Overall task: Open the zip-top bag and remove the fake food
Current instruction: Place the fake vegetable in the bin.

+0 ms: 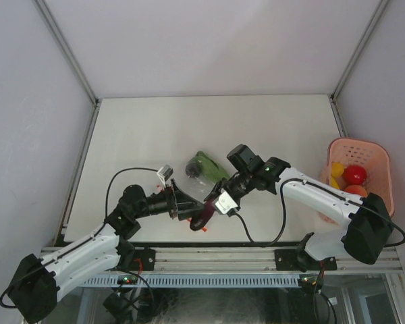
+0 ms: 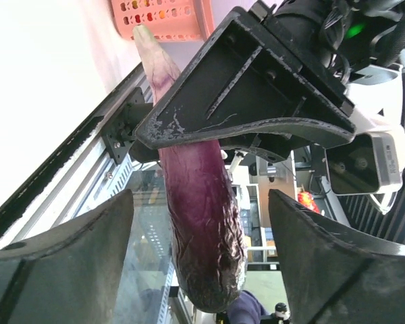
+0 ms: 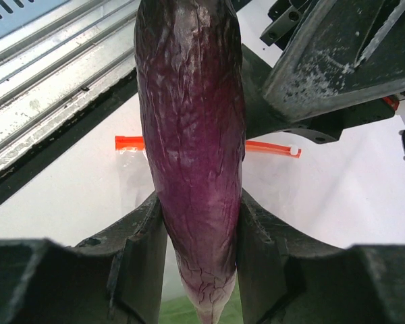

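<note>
a: what is the right gripper (image 3: 199,223) doing?

b: its two fingers are pressing on either side of a dark purple eggplant (image 3: 192,135), clamping the pale narrow end; the wrinkled purple body is running away from the fingers toward the table's near edge rail (image 3: 47,81).

a: and the left gripper (image 2: 202,229)?

b: its fingers (image 2: 61,263) are standing apart, with nothing between them touching either pad. the eggplant (image 2: 202,223) is hanging in the gap, and the right gripper's black finger (image 2: 256,88) is crossing just beyond the fingertips.

a: where is the zip-top bag lying?

b: in the right wrist view, its red-orange zip strip (image 3: 129,142) is showing just behind the eggplant, flat on the white table (image 3: 364,196), with the left arm's black finger (image 3: 337,61) sitting above it. in the top view the clear zip-top bag (image 1: 201,181) is lying directly under the two meeting grippers (image 1: 201,214), and a green toy vegetable (image 1: 208,167) is resting at its far end, beyond the fingertips; whether it is inside the plastic or on it cannot be told.

a: anything further out?

b: off to the right arm's outer side, well apart from both grippers, a pink basket (image 1: 381,158) is holding a red round piece (image 1: 354,175), a yellow piece (image 1: 336,170) and an orange piece (image 1: 355,191).
</note>
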### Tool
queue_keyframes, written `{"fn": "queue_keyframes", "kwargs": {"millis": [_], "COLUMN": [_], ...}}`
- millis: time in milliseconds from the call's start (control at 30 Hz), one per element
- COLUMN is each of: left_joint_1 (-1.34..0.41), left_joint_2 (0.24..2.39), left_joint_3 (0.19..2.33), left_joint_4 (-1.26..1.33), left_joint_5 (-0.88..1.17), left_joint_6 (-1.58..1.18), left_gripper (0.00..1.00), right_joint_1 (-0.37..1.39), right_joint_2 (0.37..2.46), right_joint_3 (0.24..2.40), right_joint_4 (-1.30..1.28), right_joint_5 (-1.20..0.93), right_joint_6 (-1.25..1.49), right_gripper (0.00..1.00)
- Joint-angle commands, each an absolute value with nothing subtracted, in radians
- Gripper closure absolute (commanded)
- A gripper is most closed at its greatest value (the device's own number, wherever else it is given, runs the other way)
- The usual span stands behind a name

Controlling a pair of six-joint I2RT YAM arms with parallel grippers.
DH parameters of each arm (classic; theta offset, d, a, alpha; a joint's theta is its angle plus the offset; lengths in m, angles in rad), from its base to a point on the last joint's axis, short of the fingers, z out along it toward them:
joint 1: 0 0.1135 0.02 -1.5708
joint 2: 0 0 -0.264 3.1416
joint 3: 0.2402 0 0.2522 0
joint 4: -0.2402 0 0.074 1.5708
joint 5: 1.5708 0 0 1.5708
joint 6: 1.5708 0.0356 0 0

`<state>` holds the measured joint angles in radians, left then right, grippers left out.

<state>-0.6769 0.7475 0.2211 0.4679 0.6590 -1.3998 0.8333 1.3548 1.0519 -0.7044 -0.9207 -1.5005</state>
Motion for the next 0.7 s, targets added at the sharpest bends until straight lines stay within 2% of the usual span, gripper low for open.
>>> {"fn": "queue_keyframes", "kwargs": {"millis": [0, 233, 467, 667], "left_joint_1": [-0.656, -0.573, -0.405, -0.272], "left_joint_2": [0.701, 0.629, 0.61, 0.683], "left_joint_3": [0.206, 0.275, 0.44, 0.619], "left_joint_4": [0.475, 0.233, -0.088, -0.238], "left_joint_5": [0.654, 0.653, 0.647, 0.558], "left_joint_6": [-1.335, -1.098, -0.73, -0.46], "left_gripper": [0.13, 0.0, 0.0, 0.0], "right_joint_1": [0.829, 0.798, 0.751, 0.705], "right_joint_2": [1.339, 1.332, 1.31, 1.292], "right_joint_3": [1.08, 1.089, 1.095, 1.097], "right_joint_4": [-0.723, -0.741, -0.766, -0.769], "right_joint_5": [-0.982, -1.012, -1.066, -1.086], "right_joint_6": [-1.477, -1.471, -1.471, -1.45], "right_gripper": [1.0, 1.0, 1.0, 1.0]}}
